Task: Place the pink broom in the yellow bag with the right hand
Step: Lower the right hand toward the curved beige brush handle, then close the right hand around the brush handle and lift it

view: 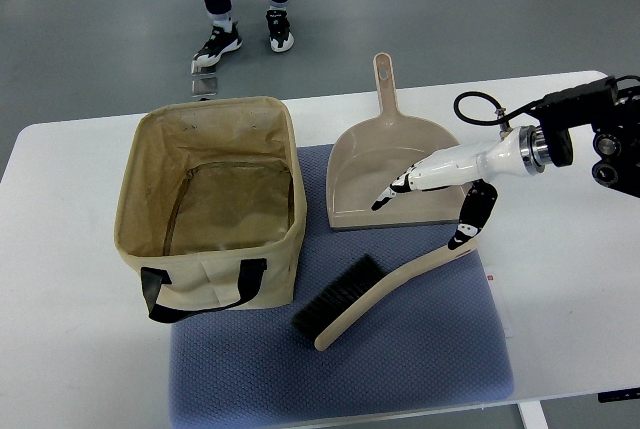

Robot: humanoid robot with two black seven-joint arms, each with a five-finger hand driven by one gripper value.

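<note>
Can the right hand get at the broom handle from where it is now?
Probably yes. The white right hand hangs over the beige plastic dustpan, its thumb at the end of the beige black-bristled broom's handle on the blue mat; nothing lies between.

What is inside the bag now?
The bag looks empty: only its fabric floor and inner walls show. The near wall hides the floor strip just behind it. The broom lies outside on the blue mat.

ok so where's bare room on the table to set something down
Bare table left of the bag, and right of the mat by the table's right edge. Crowded mid-mat: dustpan, broom, right hand.
</note>
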